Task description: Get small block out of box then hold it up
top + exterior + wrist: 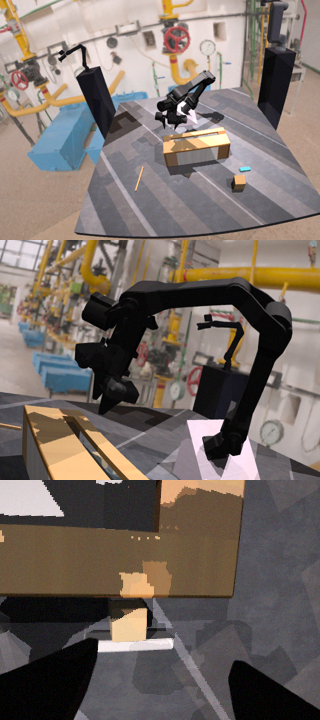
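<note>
Step in hand: I judge the block is out of the box and I am lining up the pick from the table.
Block: in my wrist view the small tan block (129, 626) sits at centre-left, just off the near edge of the box (200, 143) (55, 446) (200, 567) and right by a white bar (137, 645). I can't make it out in the top view.
Gripper: my gripper (169, 128) (98, 406) (166, 659) is spread partway with nothing pinched, and hangs above the table beside the box.
Fingers: one tip at lower left of the wrist frame, the other at lower right; the block lies ahead of them, nearer the left one.
Next move: I'd ease toward the block, shift left in that frame to centre it, then go down and close.
Watch for: the box edge is near the block, so a low approach could shove the box; the white bar may also foul a finger.
Others: wooden cube (239, 182) and teal piece (245, 169) at lower right of the top view, thin stick (139, 178) (10, 426) at lower left; I'd leave them.
Left to do: grip, lift well clear, hold still.
</note>
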Robot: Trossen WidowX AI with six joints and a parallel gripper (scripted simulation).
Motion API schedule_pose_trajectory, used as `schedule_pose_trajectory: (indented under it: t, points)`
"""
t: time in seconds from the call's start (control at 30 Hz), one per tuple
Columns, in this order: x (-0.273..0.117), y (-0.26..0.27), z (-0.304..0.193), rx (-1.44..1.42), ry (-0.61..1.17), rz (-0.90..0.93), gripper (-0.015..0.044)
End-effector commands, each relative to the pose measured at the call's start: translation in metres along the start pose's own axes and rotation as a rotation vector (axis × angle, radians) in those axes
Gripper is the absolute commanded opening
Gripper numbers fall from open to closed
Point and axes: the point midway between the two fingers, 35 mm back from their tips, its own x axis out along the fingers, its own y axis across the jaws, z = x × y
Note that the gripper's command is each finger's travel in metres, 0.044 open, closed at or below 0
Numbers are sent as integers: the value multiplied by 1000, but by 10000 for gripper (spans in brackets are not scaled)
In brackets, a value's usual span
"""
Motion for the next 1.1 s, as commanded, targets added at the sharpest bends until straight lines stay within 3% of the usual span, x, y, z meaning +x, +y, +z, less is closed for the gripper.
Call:
schedule_pose_trajectory:
  t: [0.0, 0.53, 1.07]
  points:
    - [5, -6, -11, 941, -17, 141, 285]
    - [3, -11, -16, 1847, 60, 284, 285]
    - [-1, -16, -21, 2731, 280, 429, 285]
